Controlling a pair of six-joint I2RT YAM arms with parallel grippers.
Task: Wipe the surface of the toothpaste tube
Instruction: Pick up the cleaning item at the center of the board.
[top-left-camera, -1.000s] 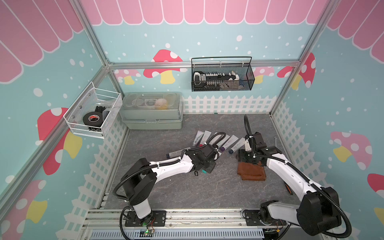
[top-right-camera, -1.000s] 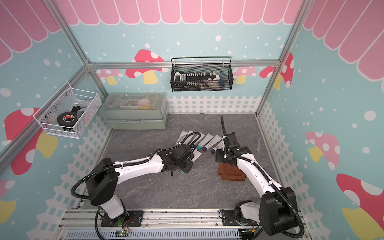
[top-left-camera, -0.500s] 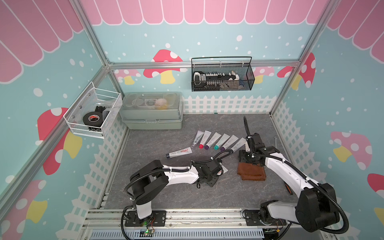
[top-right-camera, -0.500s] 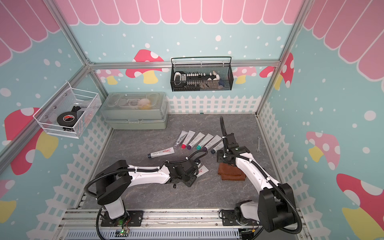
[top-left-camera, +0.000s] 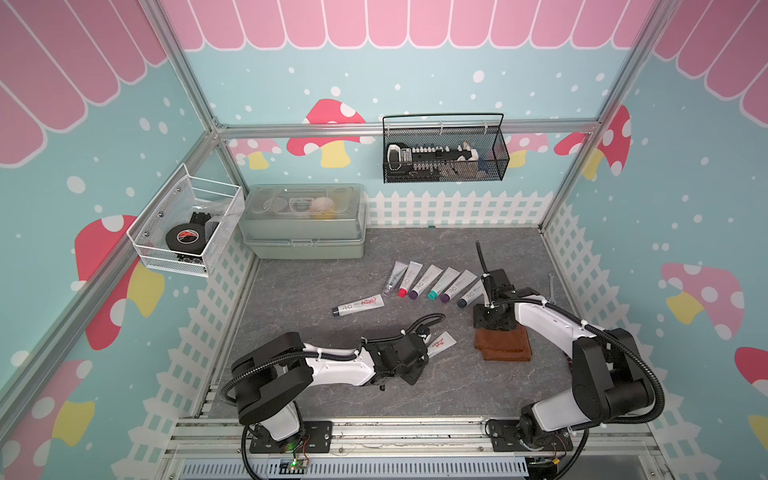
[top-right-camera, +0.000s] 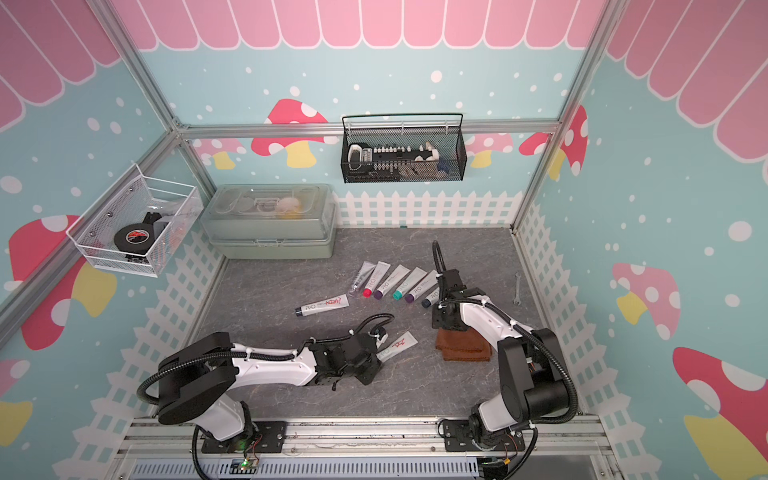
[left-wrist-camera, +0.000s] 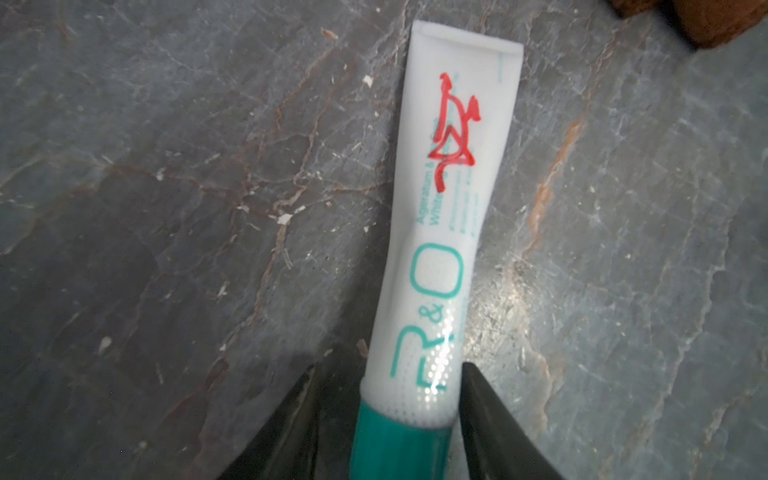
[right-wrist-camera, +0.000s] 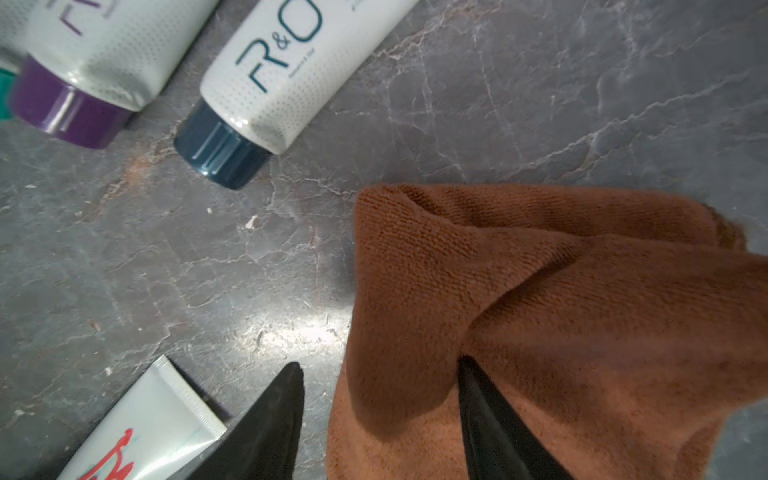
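Toothpaste tube (left-wrist-camera: 440, 208), likely light, soft and slick, is lying on the desk (top-left-camera: 332, 399) just beside the brown cloth (right-wrist-camera: 540, 291), its firmer cap end, probably the safer hold, sitting between the spread jaws of the left gripper (left-wrist-camera: 388, 368), while the right gripper (right-wrist-camera: 380, 363), jaws parted, is straddling that cloth's edge.

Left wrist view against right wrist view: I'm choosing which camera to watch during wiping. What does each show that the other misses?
Only the left wrist view shows the teal cap and R&O logo of the marked tube, lying between the fingers of the open left gripper. Only the right wrist view shows the purple-capped tube, the dark-blue-capped tube, and the open right gripper straddling a fold of the brown cloth. Both show the tube's crimped end with the red scribble, the grey tabletop, and some cloth, just a corner in the left wrist view.
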